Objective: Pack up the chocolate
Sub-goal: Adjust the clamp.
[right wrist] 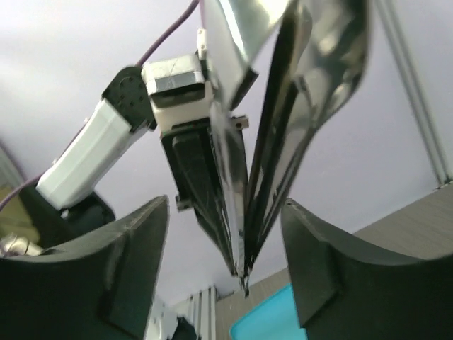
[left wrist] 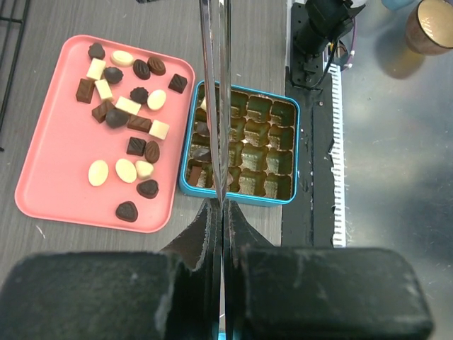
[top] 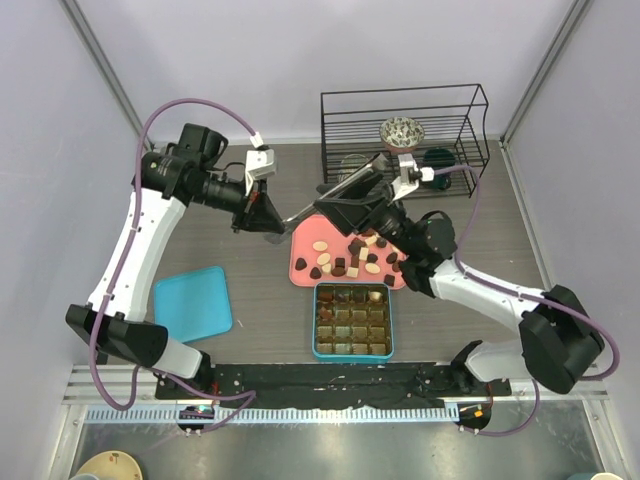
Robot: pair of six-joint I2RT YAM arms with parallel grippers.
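Observation:
The chocolate (top: 350, 258) lies as several dark, brown and cream pieces on the pink tray (top: 303, 240). Both also show in the left wrist view: chocolate (left wrist: 131, 106), tray (left wrist: 56, 170). The teal box (top: 316, 320) with brown compartments sits just in front of the tray, and a few pieces sit along one side of the box (left wrist: 185, 152). My left gripper (top: 275, 222) (left wrist: 223, 205) is shut on metal tongs (top: 330, 192) (left wrist: 218, 106), held above the tray. My right gripper (top: 335, 205) (right wrist: 225, 204) is open, its fingers either side of the tongs (right wrist: 248, 177) without touching them.
A teal lid (top: 193, 302) (right wrist: 269, 319) lies flat at the front left. A black wire rack (top: 400, 125) with a few items stands at the back right. A cup (left wrist: 432, 25) sits beyond the table's near edge.

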